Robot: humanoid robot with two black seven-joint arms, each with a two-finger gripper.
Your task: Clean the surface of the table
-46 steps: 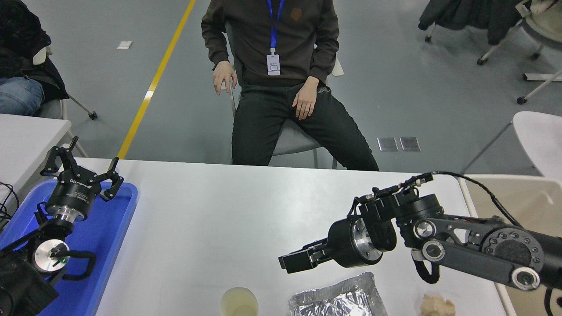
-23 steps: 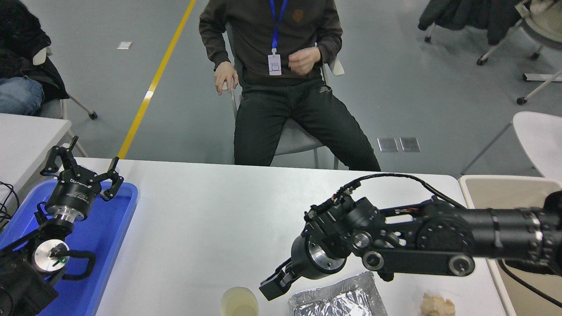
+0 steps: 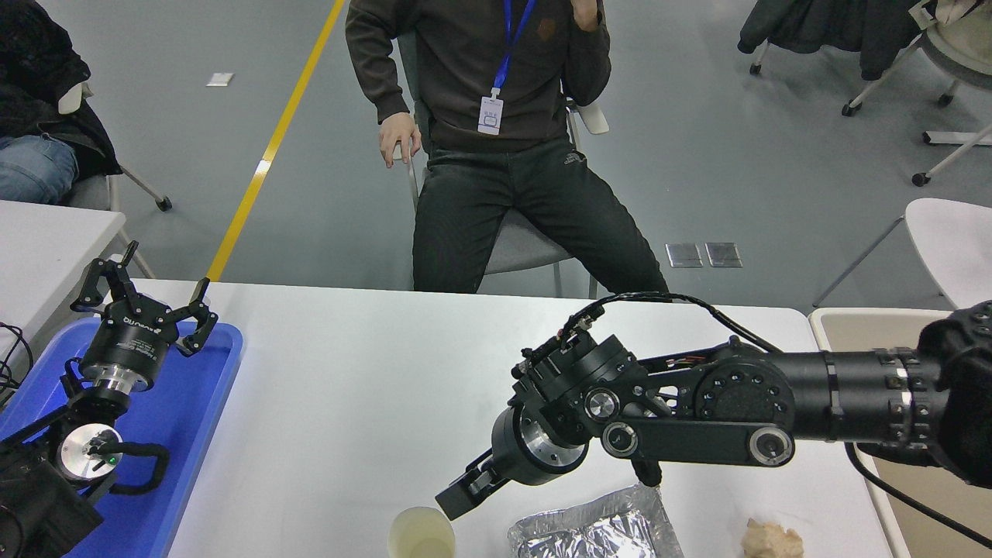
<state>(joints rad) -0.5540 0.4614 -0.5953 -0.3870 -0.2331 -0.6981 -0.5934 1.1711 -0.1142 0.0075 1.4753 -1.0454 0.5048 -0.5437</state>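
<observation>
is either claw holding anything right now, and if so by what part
Nothing is held. The right claw looks shut and empty, poised just above the paper cup without gripping it. The left claw is open and empty above the blue tray.

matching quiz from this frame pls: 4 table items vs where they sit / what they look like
Items:
1. paper cup
2. foil sheet
3. blue tray
4. beige crumpled lump

Descriptions:
A. table's left end, under the left end effector
B. near edge, far right
C. crinkled silver, below the right arm
D. pale yellow, just below the right end effector

Pairs: 1-D, 2-C, 3-A, 4-B
</observation>
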